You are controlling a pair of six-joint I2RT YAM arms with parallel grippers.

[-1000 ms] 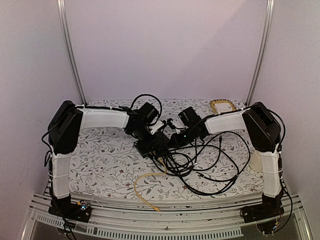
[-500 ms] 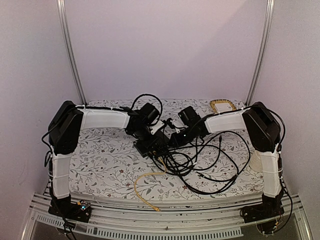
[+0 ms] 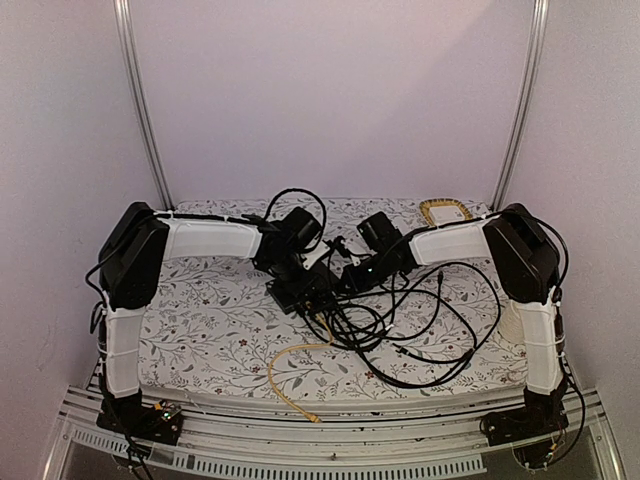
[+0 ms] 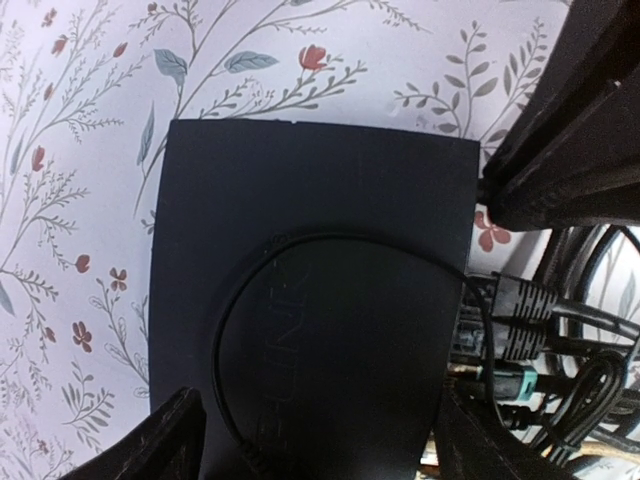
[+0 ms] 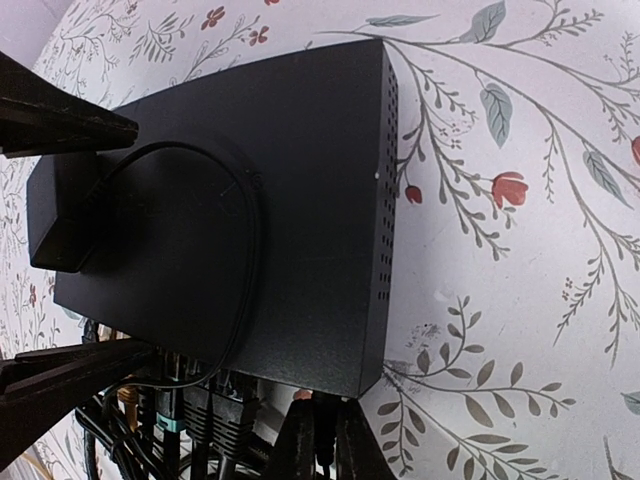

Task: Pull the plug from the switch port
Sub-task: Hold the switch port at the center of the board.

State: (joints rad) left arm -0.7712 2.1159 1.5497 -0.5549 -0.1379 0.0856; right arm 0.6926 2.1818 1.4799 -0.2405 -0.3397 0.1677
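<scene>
Top external view: the switch (image 3: 298, 295), a flat black box, lay near the middle of the floral-clothed worktop (image 3: 200, 320). The left gripper (image 3: 300, 272) came down on it from the far side. The right gripper (image 3: 343, 283) sat at its right-hand edge, where a tangle of black cables (image 3: 410, 340) spread over the cloth. One yellow cable (image 3: 285, 372) trailed toward the near edge. Left wrist view: the switch lay top face up with a thin black lead (image 4: 340, 240) looped across it. The left jaws were spread wide, a finger (image 4: 165, 440) at each side of the case, apparently clamped across it. A row of plugs (image 4: 505, 325) was seated along the port edge. Right wrist view: the right jaws were closed, with the fingertips (image 5: 305, 445) together just beside the port edge among the plugs. Whether they pinched a plug, a lead or nothing could not be told. Handling, as judged: the switch is probably light and apt to slide on the cloth, so it needs bracing. The plug is likely small, hard and stiff, and possibly latched. The leads are limp and crowded. Hold is best taken on the plug body close to the port, not on the lead, and the pull made straight out along the port axis.
</scene>
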